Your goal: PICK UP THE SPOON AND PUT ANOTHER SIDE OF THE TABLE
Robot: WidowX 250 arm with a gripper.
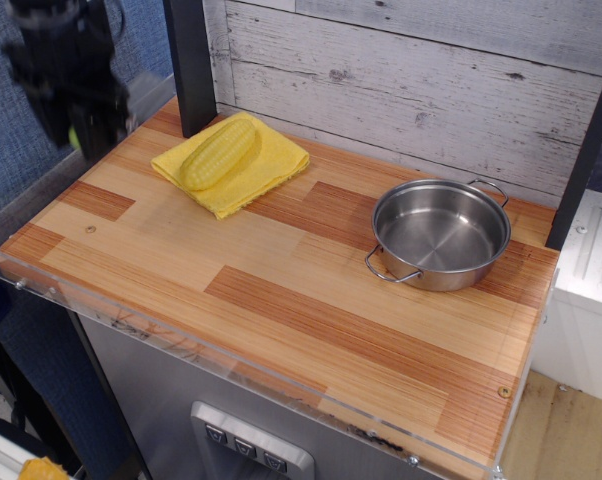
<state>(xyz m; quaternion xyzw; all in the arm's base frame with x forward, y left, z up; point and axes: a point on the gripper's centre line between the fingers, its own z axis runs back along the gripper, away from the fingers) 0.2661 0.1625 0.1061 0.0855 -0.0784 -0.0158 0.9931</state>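
One black robot gripper (pixel 81 125) hangs motion-blurred above the far left corner of my view; I see a speck of lime-green, the chunky handle of the small toy spoon (pixel 76 138), clamped between its fingers and lifted clear of the surface; its grey head is lost in the blur. No writing or label is legible anywhere I look. The striped wooden plank table (pixel 281 290) alternates pale and reddish-brown boards behind a clear acrylic rim, on a grey metal cabinet (pixel 181 410); a whitewashed plank wall (pixel 411 80) backs it. A folded yellow cloth (pixel 236 170) lies at the back left, with a ridged yellow corn cob (pixel 216 152) resting on it; a shiny steel pot with two loop handles (pixel 439 235) stands to the right, holding nothing.
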